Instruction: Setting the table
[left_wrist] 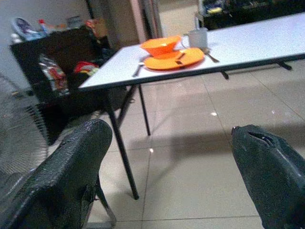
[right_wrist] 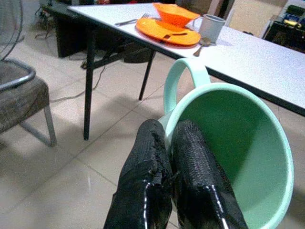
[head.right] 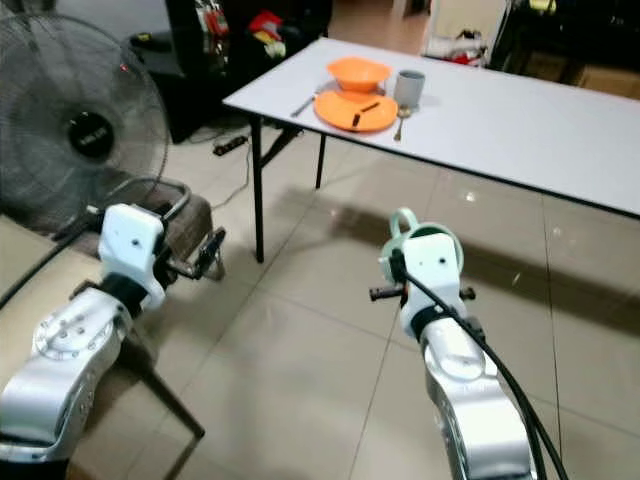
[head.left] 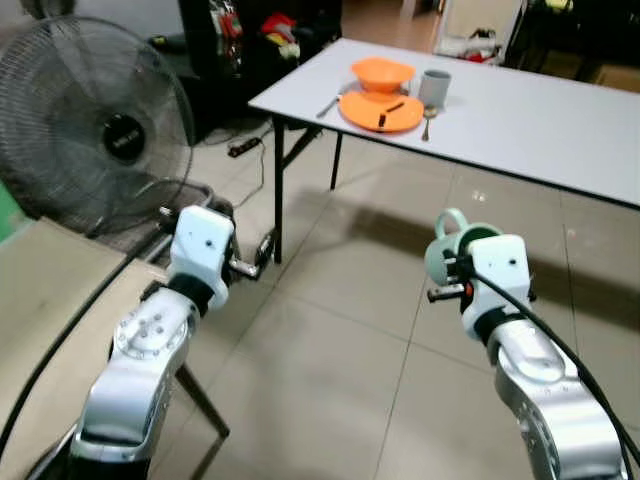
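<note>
Between our right gripper's (right_wrist: 174, 157) closed fingers sits the green mug's (right_wrist: 228, 143) rim, table (head.left: 540, 120) well ahead; left gripper (left_wrist: 171, 171) gapes empty. We're pinching only thin wall (risky!), so walking jolts could swing it loose.

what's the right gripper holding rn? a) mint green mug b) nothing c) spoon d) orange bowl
a: the right gripper is shut on the rim of the mint green mug, carried above the tiled floor and short of the table.
</note>
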Motion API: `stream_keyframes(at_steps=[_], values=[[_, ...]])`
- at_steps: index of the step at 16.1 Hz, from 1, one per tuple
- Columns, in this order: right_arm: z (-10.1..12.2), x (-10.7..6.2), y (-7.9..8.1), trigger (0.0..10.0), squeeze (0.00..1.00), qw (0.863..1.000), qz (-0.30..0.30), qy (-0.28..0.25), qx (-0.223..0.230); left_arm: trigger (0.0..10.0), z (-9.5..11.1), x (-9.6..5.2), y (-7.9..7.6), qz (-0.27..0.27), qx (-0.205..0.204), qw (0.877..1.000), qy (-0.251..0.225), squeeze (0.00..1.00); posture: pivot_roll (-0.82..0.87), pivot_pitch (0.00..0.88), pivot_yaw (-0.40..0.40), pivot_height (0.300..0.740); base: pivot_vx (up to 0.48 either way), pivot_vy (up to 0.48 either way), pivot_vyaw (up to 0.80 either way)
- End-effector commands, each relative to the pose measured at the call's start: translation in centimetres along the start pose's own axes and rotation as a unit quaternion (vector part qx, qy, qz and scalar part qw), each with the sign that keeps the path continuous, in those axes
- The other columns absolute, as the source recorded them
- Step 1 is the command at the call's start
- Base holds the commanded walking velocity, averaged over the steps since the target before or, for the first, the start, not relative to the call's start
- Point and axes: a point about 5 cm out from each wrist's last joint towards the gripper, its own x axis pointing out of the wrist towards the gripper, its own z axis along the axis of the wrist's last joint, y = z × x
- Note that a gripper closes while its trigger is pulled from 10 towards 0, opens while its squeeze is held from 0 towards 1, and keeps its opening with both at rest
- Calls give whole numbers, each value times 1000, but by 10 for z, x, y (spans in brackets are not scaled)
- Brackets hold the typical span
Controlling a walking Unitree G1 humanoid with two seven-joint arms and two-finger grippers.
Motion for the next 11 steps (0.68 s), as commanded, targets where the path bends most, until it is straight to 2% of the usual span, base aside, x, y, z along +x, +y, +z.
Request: stream_keyframes(at_steps=[1, 5, 10, 11], values=[[4, 0, -6, 10000, 0, 1000, -9, -8, -3, 10000, 3, 4, -4, -14, 6, 1000, -5, 0, 70, 0, -4, 740, 322, 0, -800], [5, 0, -11, 10000, 0, 1000, -23, -10, -7, 10000, 7, 3, -5, -26, -1, 1000, -17, 0, 56, 0, 1, 740, 322, 0, -800], [7, -2, -16, 10000, 0, 999, -35, -14, -8, 10000, 6, 2, -8, -35, -5, 999, -19, 0, 32, 0, 18, 740, 323, 0, -81], [8, -2, -17, 10000, 0, 999, -38, -15, -8, 10000, 6, 4, -7, -35, -5, 999, -19, 0, 29, 0, 20, 740, 322, 0, -550]])
